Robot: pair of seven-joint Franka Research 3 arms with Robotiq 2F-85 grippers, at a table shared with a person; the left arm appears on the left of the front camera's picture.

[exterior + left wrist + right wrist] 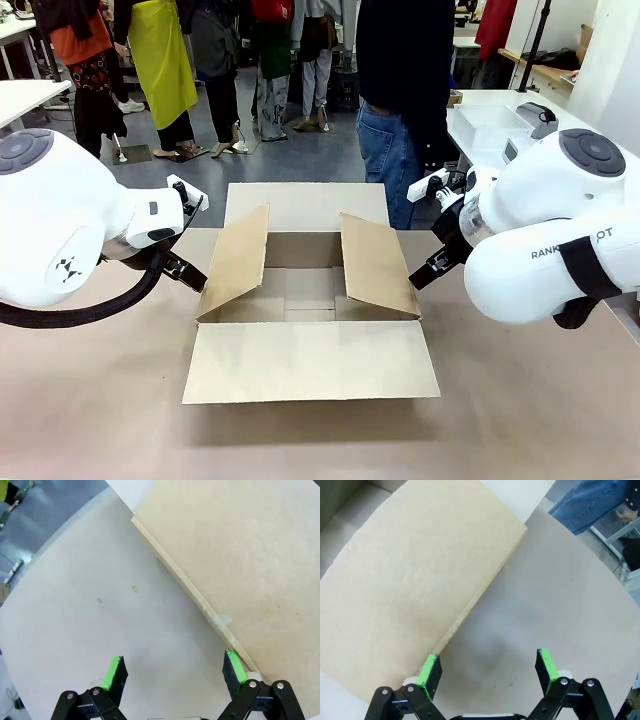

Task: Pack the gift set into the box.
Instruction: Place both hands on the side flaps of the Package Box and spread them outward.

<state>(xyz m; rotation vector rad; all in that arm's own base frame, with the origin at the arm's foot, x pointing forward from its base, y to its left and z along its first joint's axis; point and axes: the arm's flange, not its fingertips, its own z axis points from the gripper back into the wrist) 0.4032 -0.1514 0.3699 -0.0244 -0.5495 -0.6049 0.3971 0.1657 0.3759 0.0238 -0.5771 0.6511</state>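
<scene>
The brown cardboard box (310,362) stands open in the middle of the table, with its front and back flaps laid flat and both side flaps raised at a slant. My left gripper (190,272) is low beside the left side flap. In the left wrist view it (175,667) is open, with that flap's edge (200,605) running to the right pad (234,666). My right gripper (425,272) sits by the right side flap. It (488,665) is open too, and the flap's edge (470,605) ends at its left pad (428,669). The gift set is out of view.
A person in jeans (390,150) stands at the far side of the table. A white side table (480,98) at the back right carries a clear plastic container (492,122). Bare tabletop (100,400) lies around the box.
</scene>
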